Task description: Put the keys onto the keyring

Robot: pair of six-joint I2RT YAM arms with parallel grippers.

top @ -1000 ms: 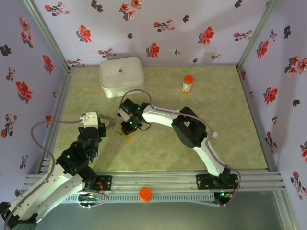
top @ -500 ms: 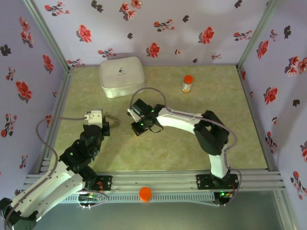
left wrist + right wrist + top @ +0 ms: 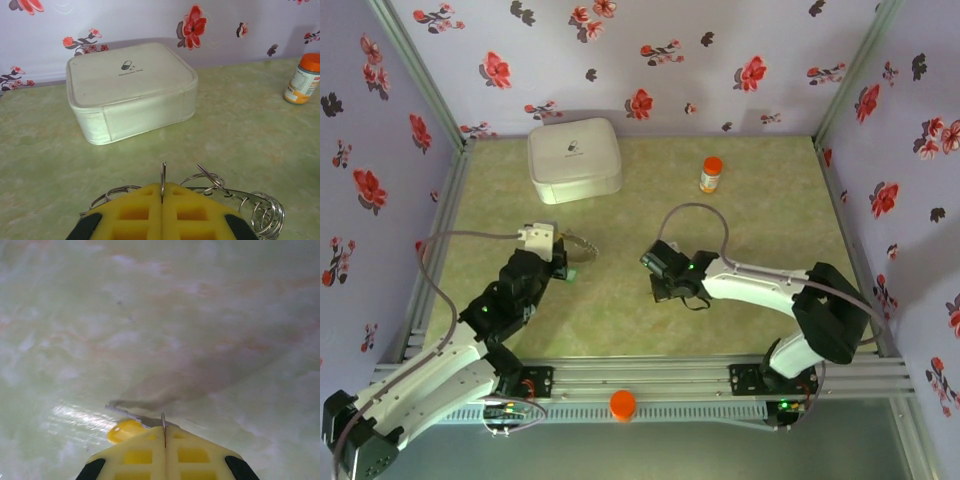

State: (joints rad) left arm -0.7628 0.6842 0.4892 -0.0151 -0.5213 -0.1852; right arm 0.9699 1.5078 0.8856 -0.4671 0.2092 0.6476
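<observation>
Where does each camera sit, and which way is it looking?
Top camera: high behind the robot, looking down on the green marbled table; the left arm and right arm show.
Left wrist camera: on the left arm, looking low toward the back wall; its yellow left fingers pinch the thin grey metal keyring.
Right wrist camera: tilted down at the table; its yellow right fingers pinch the yellow-headed silver key.
Top and left wrist views share the white soft case and orange-capped bottle.

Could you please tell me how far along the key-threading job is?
Done: both pickups. In hand: the left gripper has its jaws shut on the keyring; the right gripper pinches the yellow key, apart from the ring. Left: thread this key; whether others already hang there is unclear.
</observation>
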